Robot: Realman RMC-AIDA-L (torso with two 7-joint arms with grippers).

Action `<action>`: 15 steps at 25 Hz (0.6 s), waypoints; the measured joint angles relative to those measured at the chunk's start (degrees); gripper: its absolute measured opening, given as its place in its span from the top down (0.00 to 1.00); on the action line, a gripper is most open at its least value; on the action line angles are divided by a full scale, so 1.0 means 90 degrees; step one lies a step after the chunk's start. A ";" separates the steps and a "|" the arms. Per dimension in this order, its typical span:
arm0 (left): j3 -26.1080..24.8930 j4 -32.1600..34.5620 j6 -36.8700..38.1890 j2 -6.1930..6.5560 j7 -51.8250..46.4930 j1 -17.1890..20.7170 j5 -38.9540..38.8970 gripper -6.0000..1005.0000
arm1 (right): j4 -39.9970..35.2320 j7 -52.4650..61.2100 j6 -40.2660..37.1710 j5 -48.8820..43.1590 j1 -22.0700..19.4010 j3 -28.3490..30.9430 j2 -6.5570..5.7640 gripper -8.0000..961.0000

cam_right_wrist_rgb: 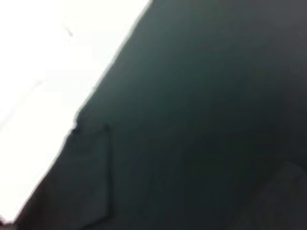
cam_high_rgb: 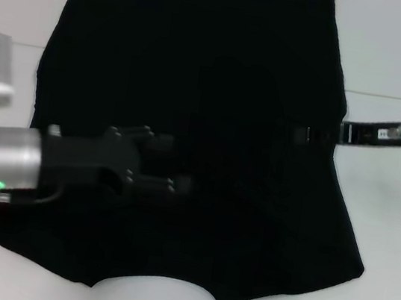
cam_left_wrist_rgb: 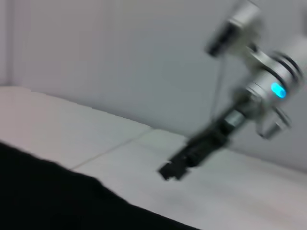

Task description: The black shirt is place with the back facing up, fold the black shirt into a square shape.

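Note:
The black shirt [cam_high_rgb: 220, 70] lies spread flat on the white table [cam_high_rgb: 386, 223], plain side up, with the neck notch toward the near edge. My left gripper [cam_high_rgb: 180, 165] reaches in from the left and hovers over the shirt's near-left part, fingers [cam_high_rgb: 158, 142] apart and nothing between them. My right gripper [cam_high_rgb: 310, 134] comes in from the right at the shirt's right edge, black against black cloth. The left wrist view shows that right gripper [cam_left_wrist_rgb: 169, 171] farther off, beyond the shirt [cam_left_wrist_rgb: 48, 201]. In the right wrist view, the shirt [cam_right_wrist_rgb: 201, 115] fills nearly everything, with its edge against the table [cam_right_wrist_rgb: 38, 57].
White table shows around the shirt on the left, right and near sides. A seam line [cam_high_rgb: 397, 99] crosses the table at the right. A pale wall [cam_left_wrist_rgb: 120, 57] rises behind the table.

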 joint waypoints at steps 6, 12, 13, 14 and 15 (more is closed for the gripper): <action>-0.0683 0.0597 0.0421 0.0183 -0.1135 0.0468 0.0247 0.10 | 0.0325 -0.1866 -0.0240 0.1615 -0.0585 0.0013 0.0152 0.36; -0.1350 0.1450 0.0414 0.0118 -0.1302 0.0963 0.1187 0.10 | 0.0811 -0.2993 -0.0111 0.2008 -0.0519 -0.0045 0.0320 0.14; -0.1489 0.1534 0.0430 0.0114 -0.1302 0.1025 0.1348 0.10 | 0.0843 -0.3023 -0.0075 0.2002 -0.0470 -0.0055 0.0342 0.13; -0.1592 0.1582 0.0436 0.0112 -0.1302 0.1062 0.1454 0.10 | 0.0873 -0.3040 -0.0035 0.2000 -0.0412 -0.0068 0.0363 0.12; -0.1695 0.1613 0.0428 0.0112 -0.1302 0.1098 0.1588 0.10 | 0.0898 -0.3046 -0.0010 0.1999 -0.0361 -0.0079 0.0378 0.11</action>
